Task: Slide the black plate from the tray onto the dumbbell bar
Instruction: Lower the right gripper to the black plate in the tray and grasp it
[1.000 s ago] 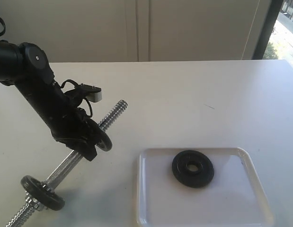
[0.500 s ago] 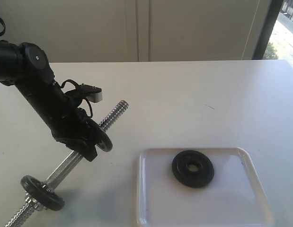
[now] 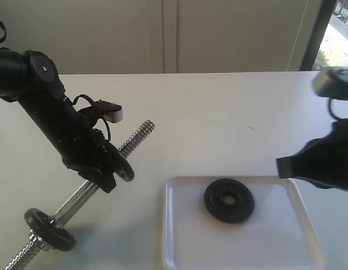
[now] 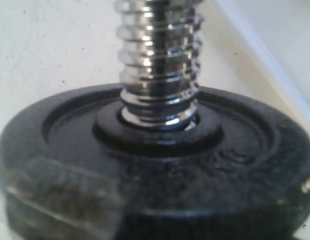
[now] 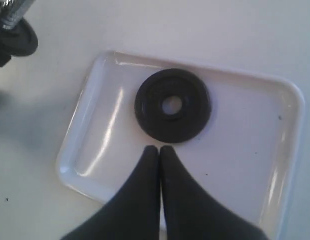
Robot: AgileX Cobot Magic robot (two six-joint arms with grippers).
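Black plate flat in tray

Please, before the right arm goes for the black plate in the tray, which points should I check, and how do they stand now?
1. The black plate lies flat in the tray, hole clear: ok.
2. The right gripper has its fingers open: not ok, pressed together.
3. Right gripper above the plate: not ok, short of it.
4. The dumbbell bar has its threaded end bare: ok.
5. The left gripper is firm on the bar: cannot tell, hidden beside a disc.
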